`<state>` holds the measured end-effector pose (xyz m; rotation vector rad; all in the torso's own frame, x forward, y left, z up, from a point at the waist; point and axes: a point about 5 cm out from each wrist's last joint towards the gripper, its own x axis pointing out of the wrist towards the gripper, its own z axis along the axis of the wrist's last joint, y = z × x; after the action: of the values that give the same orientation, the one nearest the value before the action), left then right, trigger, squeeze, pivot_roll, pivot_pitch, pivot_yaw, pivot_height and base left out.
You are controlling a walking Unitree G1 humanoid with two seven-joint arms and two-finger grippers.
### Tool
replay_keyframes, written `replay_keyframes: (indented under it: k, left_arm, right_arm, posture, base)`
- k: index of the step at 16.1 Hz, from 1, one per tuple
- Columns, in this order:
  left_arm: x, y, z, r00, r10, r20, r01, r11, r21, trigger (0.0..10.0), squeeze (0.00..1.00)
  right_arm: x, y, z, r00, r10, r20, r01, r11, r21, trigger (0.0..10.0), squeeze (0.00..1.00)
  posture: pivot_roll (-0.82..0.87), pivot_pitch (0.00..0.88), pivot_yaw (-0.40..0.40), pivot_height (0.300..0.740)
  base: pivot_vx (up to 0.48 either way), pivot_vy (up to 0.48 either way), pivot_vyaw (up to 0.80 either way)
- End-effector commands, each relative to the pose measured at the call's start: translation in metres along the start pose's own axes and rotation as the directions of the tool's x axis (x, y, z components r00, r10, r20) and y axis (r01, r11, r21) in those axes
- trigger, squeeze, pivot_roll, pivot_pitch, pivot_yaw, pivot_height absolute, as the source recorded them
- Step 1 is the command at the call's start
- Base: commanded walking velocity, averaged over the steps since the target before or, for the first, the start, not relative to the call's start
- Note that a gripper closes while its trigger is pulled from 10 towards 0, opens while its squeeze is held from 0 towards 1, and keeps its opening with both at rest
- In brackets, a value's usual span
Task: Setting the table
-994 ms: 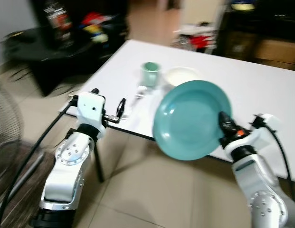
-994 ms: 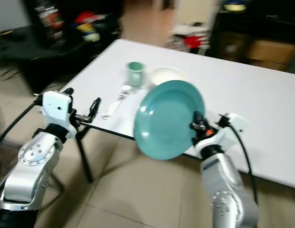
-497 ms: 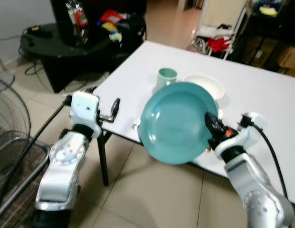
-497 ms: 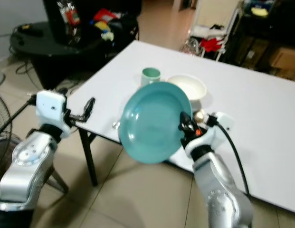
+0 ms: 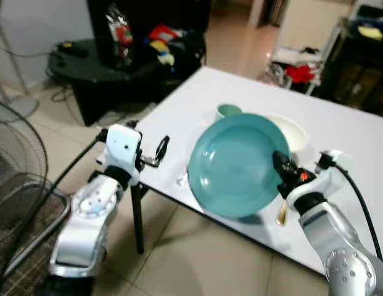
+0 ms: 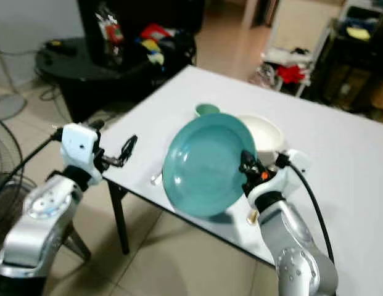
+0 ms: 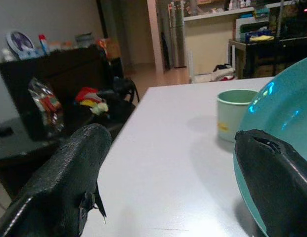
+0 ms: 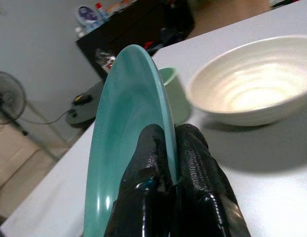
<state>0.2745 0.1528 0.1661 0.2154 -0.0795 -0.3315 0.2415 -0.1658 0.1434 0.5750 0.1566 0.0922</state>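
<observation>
The floor [image 5: 197, 253] was beige tile. A white table [image 5: 358, 132] stood near a dark low cabinet [image 5: 117, 68], with a fan [image 5: 18, 160] at the left. Dark shelves [image 5: 358, 55] stood behind.

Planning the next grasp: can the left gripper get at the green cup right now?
Probably yes: the left gripper is open near the table's corner, with bare tabletop between it and the green cup. The teal plate held beside it crowds one side.

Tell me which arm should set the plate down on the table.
Right. The right gripper already pinches the teal plate by its rim, tilted above the white table. The left gripper hangs open and empty at the table's corner.
</observation>
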Motion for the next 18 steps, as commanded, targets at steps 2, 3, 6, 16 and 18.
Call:
replay_keyframes:
  k: [2,3,6,16,18]
  left_arm:
    - [-0.001,0.0,0.001,0.999,-0.04,-0.003,0.04,0.999,0.009,10.0,0.0]
    - [-0.001,-0.001,0.001,0.998,-0.06,-0.005,0.06,0.998,0.009,10.0,0.0]
    - [-0.005,-0.008,0.0,0.986,-0.164,-0.015,0.164,0.986,-0.009,10.0,0.0]
    - [-0.031,-0.018,-0.006,0.816,-0.568,-0.104,0.552,0.82,-0.149,10.0,0.0]
    - [-0.032,-0.016,-0.005,0.816,-0.567,-0.11,0.552,0.822,-0.143,10.0,0.0]
  right_arm:
    - [0.001,0.01,0.0,0.999,0.047,-0.005,-0.047,0.998,0.031,10.0,0.0]
    - [0.001,0.01,-0.001,0.999,0.04,-0.01,-0.04,0.998,0.041,10.0,0.0]
    - [0.003,-0.003,-0.003,0.998,-0.054,-0.023,0.056,0.991,0.124,10.0,0.0]
    - [0.005,-0.036,-0.02,0.944,-0.262,-0.2,0.325,0.847,0.421,10.0,0.0]
    - [0.003,-0.04,-0.021,0.933,-0.294,-0.209,0.357,0.835,0.419,10.0,0.0]
  posture:
    - [-0.01,0.0,-0.047,0.74]
    - [-0.01,0.0,-0.043,0.74]
    - [-0.01,0.0,-0.036,0.74]
    - [-0.01,0.0,-0.031,0.74]
    - [-0.01,0.0,-0.03,0.74]
  base:
    - [0.0,0.0,0.0]
    - [0.0,0.0,0.0]
    - [0.0,0.0,0.0]
    - [0.0,0.0,0.0]
    - [0.0,0.0,0.0]
